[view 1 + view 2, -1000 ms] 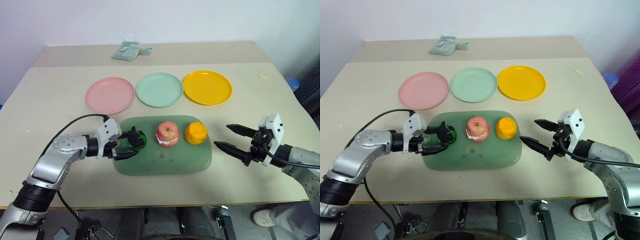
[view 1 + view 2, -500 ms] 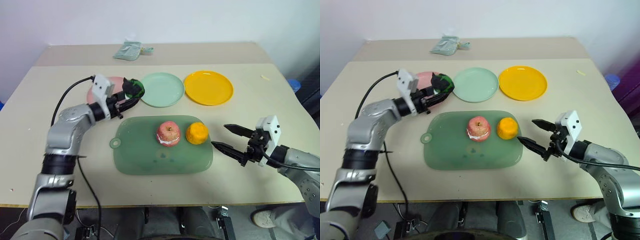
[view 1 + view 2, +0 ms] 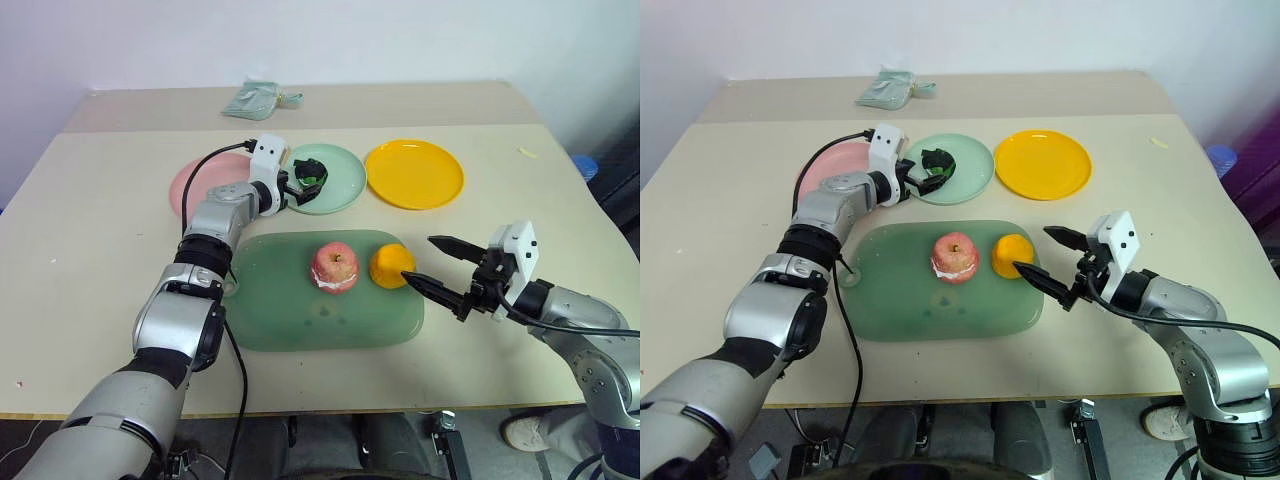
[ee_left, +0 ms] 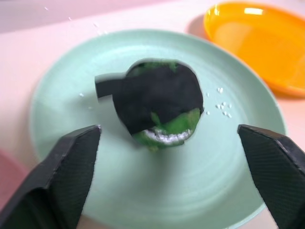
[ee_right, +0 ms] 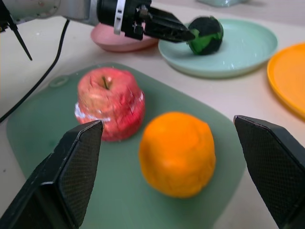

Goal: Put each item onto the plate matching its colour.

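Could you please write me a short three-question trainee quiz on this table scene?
1. True or false: the bright green piece with black parts lies on the round mint green plastic plate.
2. Which item sits nearest the right claw? A) the pinkish-red apple B) the round orange fruit C) the bright green piece
3. Fill in: the apple and orange fruit rest on the big green rounded ___.

Key: 1 true, with the open left claw around it. 2 B. 3 board.

green board point(image 3: 300, 320), pale packet point(image 3: 258, 101), beige table point(image 3: 90, 240)
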{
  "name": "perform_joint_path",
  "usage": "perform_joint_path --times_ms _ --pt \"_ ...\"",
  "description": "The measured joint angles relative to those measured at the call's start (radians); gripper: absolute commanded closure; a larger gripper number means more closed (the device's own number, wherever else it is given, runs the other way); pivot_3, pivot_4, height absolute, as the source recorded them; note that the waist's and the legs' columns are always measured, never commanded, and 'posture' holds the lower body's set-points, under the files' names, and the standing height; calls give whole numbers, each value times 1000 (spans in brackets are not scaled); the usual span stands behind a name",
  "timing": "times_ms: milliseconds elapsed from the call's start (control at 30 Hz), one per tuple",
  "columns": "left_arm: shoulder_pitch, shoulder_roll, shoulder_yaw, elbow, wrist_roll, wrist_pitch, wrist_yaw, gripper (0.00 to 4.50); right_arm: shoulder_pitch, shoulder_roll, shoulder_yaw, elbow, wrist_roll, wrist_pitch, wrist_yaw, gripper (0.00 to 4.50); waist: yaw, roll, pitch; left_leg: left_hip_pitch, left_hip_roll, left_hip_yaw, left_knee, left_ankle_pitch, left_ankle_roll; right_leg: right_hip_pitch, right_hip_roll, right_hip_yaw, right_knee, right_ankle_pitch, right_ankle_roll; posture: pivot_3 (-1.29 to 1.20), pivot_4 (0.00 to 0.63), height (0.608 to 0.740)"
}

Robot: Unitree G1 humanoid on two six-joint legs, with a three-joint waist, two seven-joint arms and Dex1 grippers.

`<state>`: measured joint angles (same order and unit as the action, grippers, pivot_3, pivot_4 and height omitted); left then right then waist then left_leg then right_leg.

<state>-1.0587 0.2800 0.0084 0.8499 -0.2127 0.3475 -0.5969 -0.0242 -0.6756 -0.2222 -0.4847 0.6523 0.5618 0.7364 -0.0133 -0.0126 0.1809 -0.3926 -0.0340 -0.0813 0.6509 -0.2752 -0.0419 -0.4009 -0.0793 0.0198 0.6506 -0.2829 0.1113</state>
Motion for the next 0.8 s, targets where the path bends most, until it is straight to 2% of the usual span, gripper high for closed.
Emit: perform_joint_path --times_ms 67,167,300,367,500,667,700,767,800 --pt "36 37 27 -100 -34 12 -48 79 12 1 0 -1 0 0 -6 0 -1 0 0 0 0 0 0 0 0 0 0 0 0 0 0 0 150 740" --pt "178 108 23 -398 -110 71 -210 79 17 1 8 -2 0 2 -6 0 -2 1 0 0 0 0 -1 2 -4 -1 0 2 0 0 0 0 150 740" --pt "376 190 -90 -740 -194 171 -426 79 10 1 15 5 0 2 -1 0 3 1 -1 1 0 -1 0 0 -1 2 0 2 0 0 0 0 150 740" --pt "421 195 -138 -819 -212 215 -462 79 8 1 22 9 0 2 2 0 9 1 0 1 0 -2 1 0 0 3 0 1 0 0 0 0 150 740" --pt "448 217 -213 -908 -201 238 -490 79 9 1 32 9 -1 3 7 0 3 1 -1 2 0 -2 1 0 0 3 0 1 0 0 0 0 150 740" --pt "455 228 -313 -897 -58 142 -456 79 14 1 32 8 0 12 4 0 2 2 -1 2 0 -2 1 0 0 4 0 1 0 0 0 0 150 740" --pt "455 221 -319 -879 -38 124 -445 607 16 1 31 8 0 15 2 0 2 2 -1 2 -1 -2 1 0 0 4 0 1 0 0 0 0 150 740" --pt "454 218 -328 -871 -27 97 -445 1210 18 1 31 6 1 21 -3 0 3 2 -1 2 0 -2 1 0 0 4 0 1 0 0 0 0 150 740" --pt "454 218 -329 -871 -23 89 -446 1210 20 1 30 5 2 22 -4 0 4 2 -1 2 -1 -2 1 0 0 4 0 1 0 0 0 0 150 740"
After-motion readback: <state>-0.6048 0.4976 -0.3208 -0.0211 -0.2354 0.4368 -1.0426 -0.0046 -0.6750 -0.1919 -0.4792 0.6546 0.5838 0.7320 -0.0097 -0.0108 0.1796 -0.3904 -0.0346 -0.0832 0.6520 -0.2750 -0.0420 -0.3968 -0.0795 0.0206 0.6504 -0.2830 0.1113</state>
